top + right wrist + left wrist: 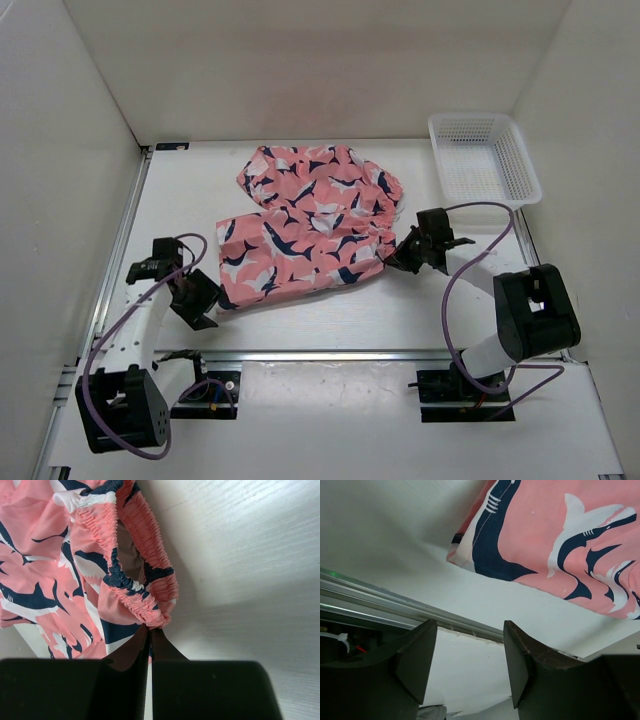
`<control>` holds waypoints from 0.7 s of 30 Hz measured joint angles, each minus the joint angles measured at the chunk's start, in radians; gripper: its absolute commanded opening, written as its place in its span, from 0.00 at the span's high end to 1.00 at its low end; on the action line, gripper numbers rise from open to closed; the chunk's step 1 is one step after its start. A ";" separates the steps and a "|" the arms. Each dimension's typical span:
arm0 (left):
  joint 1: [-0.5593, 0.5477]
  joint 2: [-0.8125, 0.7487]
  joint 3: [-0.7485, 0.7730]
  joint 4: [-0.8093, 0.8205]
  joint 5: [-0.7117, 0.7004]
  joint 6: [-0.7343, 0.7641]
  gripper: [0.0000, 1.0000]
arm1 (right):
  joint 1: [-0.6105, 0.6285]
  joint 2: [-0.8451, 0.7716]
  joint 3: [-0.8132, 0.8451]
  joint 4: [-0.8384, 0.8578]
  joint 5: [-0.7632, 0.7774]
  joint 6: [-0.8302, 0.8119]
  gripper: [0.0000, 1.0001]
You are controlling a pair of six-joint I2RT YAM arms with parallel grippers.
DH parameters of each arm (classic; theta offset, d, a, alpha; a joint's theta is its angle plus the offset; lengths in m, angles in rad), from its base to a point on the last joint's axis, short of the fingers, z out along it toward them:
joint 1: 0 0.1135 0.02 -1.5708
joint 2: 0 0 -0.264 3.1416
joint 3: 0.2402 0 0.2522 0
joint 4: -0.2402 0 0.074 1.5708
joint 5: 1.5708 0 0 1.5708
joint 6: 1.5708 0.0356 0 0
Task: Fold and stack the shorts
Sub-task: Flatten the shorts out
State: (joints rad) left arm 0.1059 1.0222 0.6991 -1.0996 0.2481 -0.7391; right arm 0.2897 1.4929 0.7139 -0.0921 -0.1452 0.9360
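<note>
The salmon-pink shorts (305, 230) with navy and white shark shapes lie partly folded in the middle of the table. My right gripper (405, 255) is at their right edge, shut on the gathered elastic waistband (150, 612); its jaws are pressed together in the right wrist view (150, 632). My left gripper (203, 300) is open and empty just off the shorts' near left corner (465, 555). In the left wrist view its fingers (420, 655) stand wide apart over bare table, with the fabric beyond them.
A white plastic mesh basket (484, 155) stands at the back right. White walls close in the table on the left, back and right. A metal rail (395, 605) runs along the near edge.
</note>
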 measured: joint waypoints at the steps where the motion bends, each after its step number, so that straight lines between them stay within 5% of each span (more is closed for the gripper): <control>1: -0.004 -0.011 -0.016 0.001 0.005 -0.012 0.34 | 0.000 0.000 0.005 -0.008 0.002 -0.002 1.00; 8: -0.005 0.011 -0.072 0.079 0.037 -0.058 0.33 | 0.000 0.000 0.024 -0.034 0.008 -0.005 1.00; 21: -0.012 0.181 -0.090 0.275 0.002 -0.089 0.52 | 0.000 -0.020 0.031 -0.048 0.013 -0.005 1.00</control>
State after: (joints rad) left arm 0.0940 1.2034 0.6094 -0.8242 0.2501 -0.8280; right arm 0.2897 1.4727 0.7444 -0.1398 -0.1326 0.9310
